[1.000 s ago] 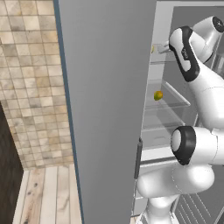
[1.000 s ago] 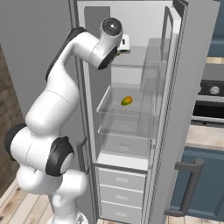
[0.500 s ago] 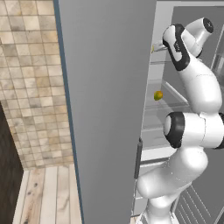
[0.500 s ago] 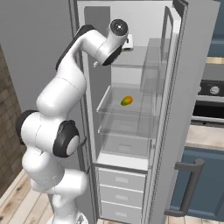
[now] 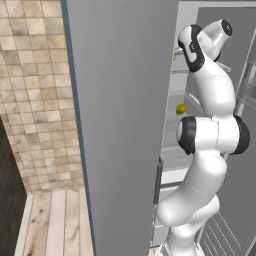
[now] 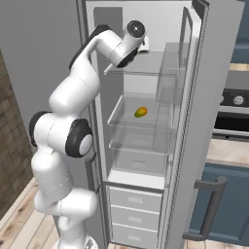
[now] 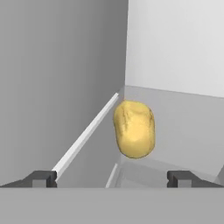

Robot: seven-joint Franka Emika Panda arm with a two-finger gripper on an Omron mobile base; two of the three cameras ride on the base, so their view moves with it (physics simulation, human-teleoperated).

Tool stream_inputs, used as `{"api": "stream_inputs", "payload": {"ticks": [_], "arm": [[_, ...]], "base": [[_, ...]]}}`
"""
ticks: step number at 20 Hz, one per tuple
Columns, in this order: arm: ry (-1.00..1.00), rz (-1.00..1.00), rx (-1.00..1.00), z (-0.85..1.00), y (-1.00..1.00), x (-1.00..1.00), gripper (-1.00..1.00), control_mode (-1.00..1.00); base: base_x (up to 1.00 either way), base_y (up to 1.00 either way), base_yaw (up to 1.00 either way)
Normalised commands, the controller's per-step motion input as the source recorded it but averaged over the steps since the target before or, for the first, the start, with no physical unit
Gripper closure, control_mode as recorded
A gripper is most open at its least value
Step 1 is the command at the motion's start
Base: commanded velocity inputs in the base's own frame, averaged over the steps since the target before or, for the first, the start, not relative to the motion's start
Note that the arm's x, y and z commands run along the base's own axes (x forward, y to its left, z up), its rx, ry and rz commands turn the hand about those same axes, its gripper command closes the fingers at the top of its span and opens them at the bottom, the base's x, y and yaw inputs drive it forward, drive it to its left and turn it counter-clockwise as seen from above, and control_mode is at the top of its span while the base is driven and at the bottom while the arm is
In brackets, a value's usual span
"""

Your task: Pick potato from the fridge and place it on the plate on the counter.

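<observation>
Left base view, left to right: tan tiled wall (image 5: 30, 95) at far left, then big flat grey fridge door (image 5: 120, 125) with blue edge, swung open and blocking most of the interior. Past the door's right edge, a slice of shelves with a small yellow-green fruit (image 5: 181, 108) peeking out, white arm in front of it reaching up toward the upper shelf.

Right base view, left to right: white arm rising at left, wrist bent into the top of the open fridge (image 6: 146, 121). Yellow-green fruit (image 6: 140, 112) sat alone on the middle glass shelf (image 6: 146, 116), well below the hand. White drawers (image 6: 133, 214) at the bottom. Right of the fridge, beige counter (image 6: 226, 151) over dark blue cabinet (image 6: 228, 204).

Hand view: potato (image 7: 134, 129) golden-yellow, oval, standing on end near centre, on the upper shelf near the back corner of the fridge. Gripper (image 7: 112, 178) spread wide, fingertips (image 7: 43, 178) far apart at left and right, gripping nothing, potato ahead between their lines and not touched.

No brands, labels or readable writing seen anywhere.
</observation>
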Motion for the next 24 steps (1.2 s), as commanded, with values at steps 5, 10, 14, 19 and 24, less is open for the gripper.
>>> {"api": "stream_inputs", "payload": {"ticks": [5,10,14,19,24], "arm": [[0.00,0.03,0.02,-0.05,-0.01,0.43,-1.00,-1.00],[0.00,0.02,0.01,-0.11,-0.01,0.38,-1.00,-1.00],[0.00,0.01,0.00,-0.13,0.00,0.35,-1.00,-1.00],[0.00,0.01,0.00,-0.04,0.00,0.19,-1.00,-1.00],[0.01,0.00,0.00,0.00,0.00,0.01,-1.00,-1.00]], "base": [[0.00,0.00,0.00],[0.00,0.00,0.00],[0.00,0.00,0.00],[0.00,0.00,0.00],[0.00,0.00,0.00]]}}
